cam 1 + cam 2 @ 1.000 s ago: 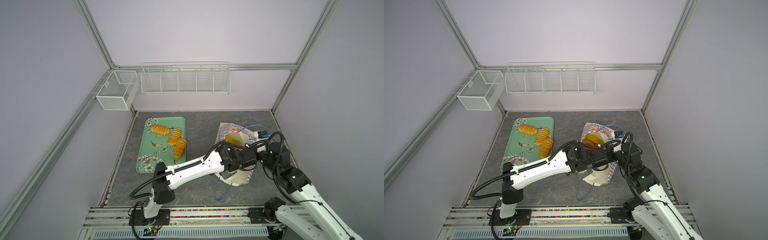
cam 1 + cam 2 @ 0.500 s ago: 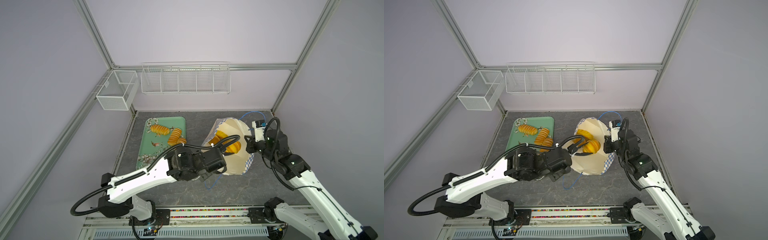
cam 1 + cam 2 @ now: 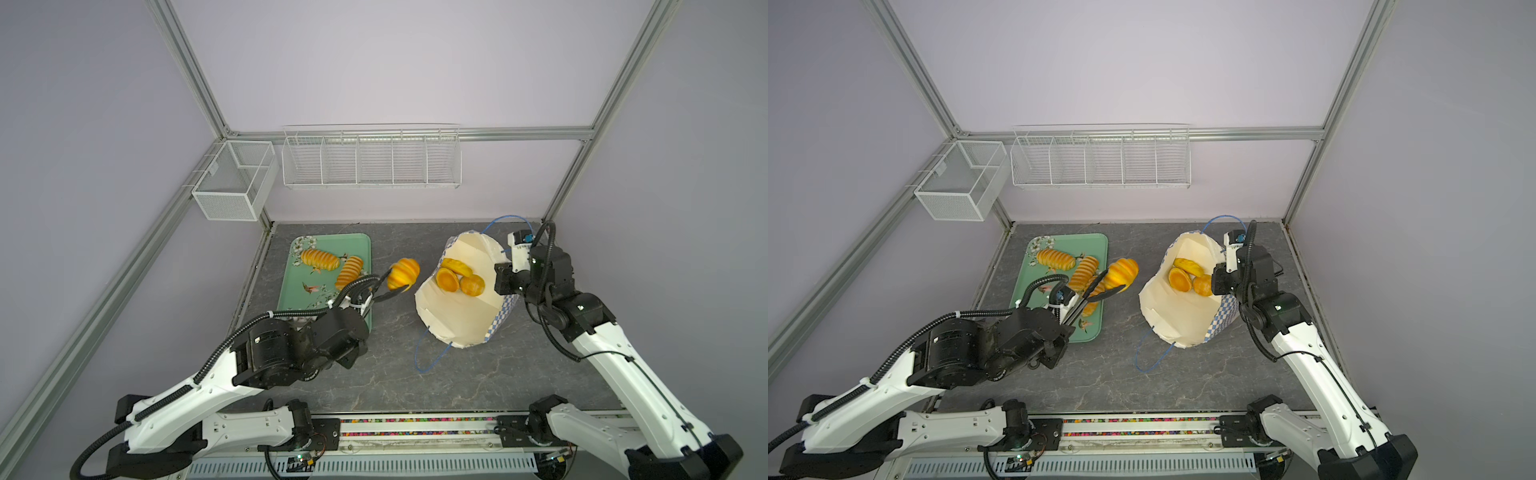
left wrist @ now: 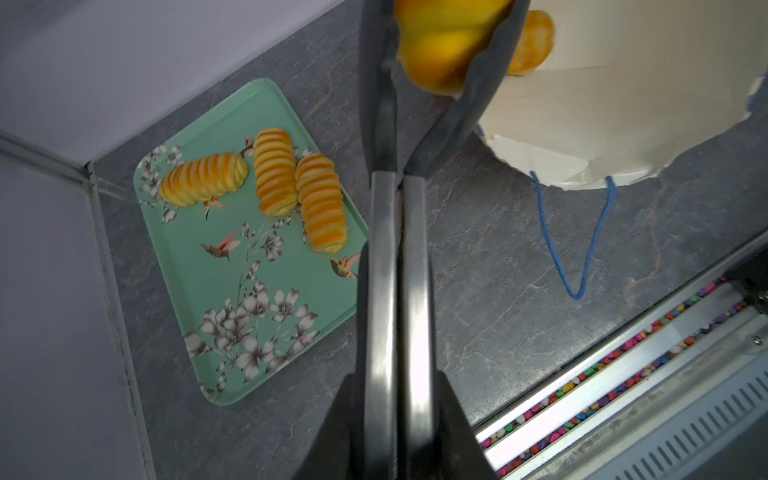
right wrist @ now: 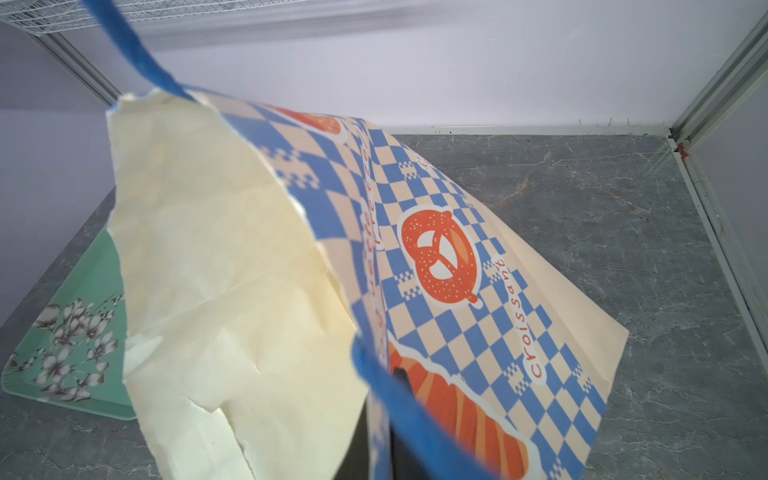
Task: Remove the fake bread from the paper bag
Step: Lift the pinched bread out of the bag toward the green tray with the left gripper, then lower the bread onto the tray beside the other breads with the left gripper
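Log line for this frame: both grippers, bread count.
left gripper: shut on ribbed pastry, in air between paper bag and tray | right gripper: shut on bag rim | in bag: three pastries | on tray: three ribbed loaves

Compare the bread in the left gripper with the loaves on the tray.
The gripped bread hangs in midair, clamped by the left gripper; the loaves lie loose on the tray. The gripped bread looks short and rounded; the loaves are long. All are ribbed, glossy orange.
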You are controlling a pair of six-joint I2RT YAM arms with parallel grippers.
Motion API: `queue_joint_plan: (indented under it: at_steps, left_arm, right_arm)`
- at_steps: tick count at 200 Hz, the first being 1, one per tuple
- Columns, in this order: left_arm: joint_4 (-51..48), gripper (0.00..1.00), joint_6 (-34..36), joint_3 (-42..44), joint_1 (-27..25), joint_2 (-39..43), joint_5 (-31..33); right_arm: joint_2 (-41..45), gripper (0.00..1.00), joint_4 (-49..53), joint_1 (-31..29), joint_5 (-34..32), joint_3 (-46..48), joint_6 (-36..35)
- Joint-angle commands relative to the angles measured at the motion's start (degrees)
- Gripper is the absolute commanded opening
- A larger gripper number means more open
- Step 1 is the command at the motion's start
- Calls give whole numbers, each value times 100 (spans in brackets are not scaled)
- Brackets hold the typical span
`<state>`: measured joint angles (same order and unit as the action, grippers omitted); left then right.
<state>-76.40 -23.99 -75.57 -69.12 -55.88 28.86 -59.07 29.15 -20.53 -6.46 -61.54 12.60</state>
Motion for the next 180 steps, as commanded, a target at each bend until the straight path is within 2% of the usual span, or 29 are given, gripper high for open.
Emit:
queue_joint_plan:
  at_steps: [1, 18, 35, 56, 68, 90, 116, 147, 180]
  left_arm:
    - [146, 0, -776, 600, 832, 29, -126]
    - [454, 0, -814, 984, 1705, 32, -799]
    - [823, 0, -805, 1310, 2364, 38, -1118]
    - [1455, 0, -439, 1622, 3376, -126, -1943]
    - [1790, 0, -195, 1639, 3781, -320, -2356]
    - [2219, 0, 162, 1327, 4108, -863, -2600]
    - [2516, 0, 470, 634, 4629, -1973, -3170]
    - [2540, 0, 735, -599, 4857, -3367, -3205]
    - [2404, 0, 898, -1777, 5157, -4809, -3203]
  right_arm:
    - [83, 7, -82, 49, -23, -201, -28]
    - [144, 6, -114, 66, 82, -159, 3]
    - [154, 7, -146, 61, 183, -148, 23]
    - [149, 7, -120, 73, 314, -183, 51]
    - [167, 7, -107, 69, 387, -207, 47]
    - [168, 7, -35, 80, 462, -286, 2]
    - [-3, 7, 212, 128, 735, -525, -4]
    - [-243, 7, 314, 201, 941, -803, -13]
    - [-363, 7, 239, 259, 873, -882, -130]
